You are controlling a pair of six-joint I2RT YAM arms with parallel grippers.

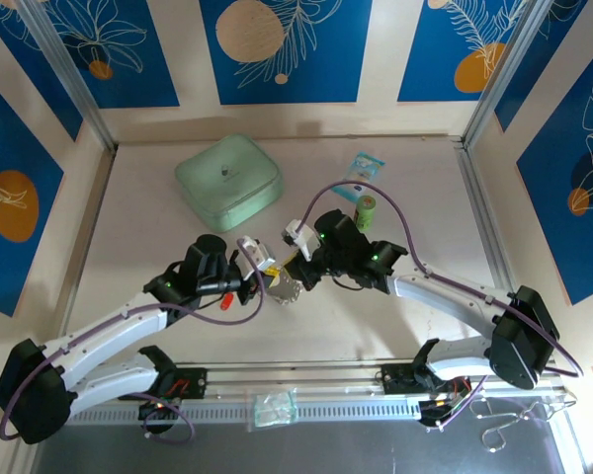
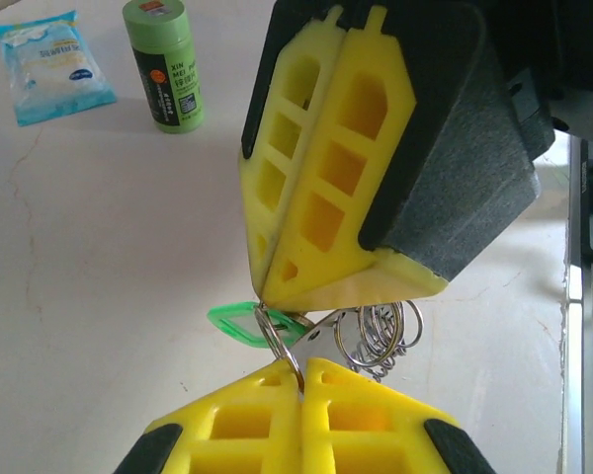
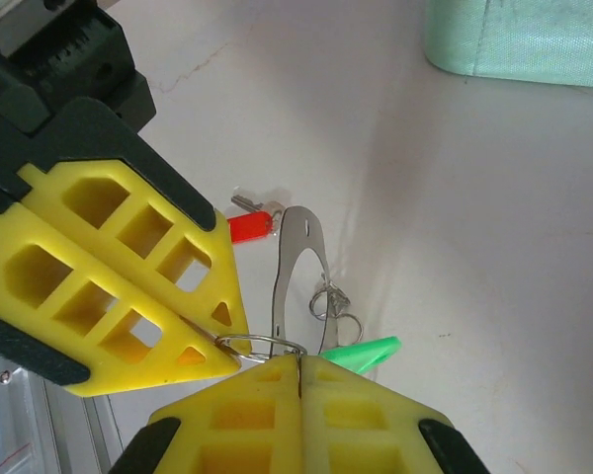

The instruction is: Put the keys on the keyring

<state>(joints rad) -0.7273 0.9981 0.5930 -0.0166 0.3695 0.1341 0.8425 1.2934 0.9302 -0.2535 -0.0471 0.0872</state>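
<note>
Left gripper (image 2: 301, 367): pinching a keyring (image 3: 281, 281) loop.
Right gripper (image 3: 298, 363): pinching it too.
Green key (image 2: 245, 322): I judge threading underway.
Red key (image 3: 249, 227): loose, not yet done.

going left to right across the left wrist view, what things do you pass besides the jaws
blue-and-white packet → green cylinder → green key → keyring's small metal rings

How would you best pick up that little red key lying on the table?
Take the red key by its plastic head, probably from above: it lies flat, the head is its broadest part, and the metal blade looks too thin for jaws.
</note>
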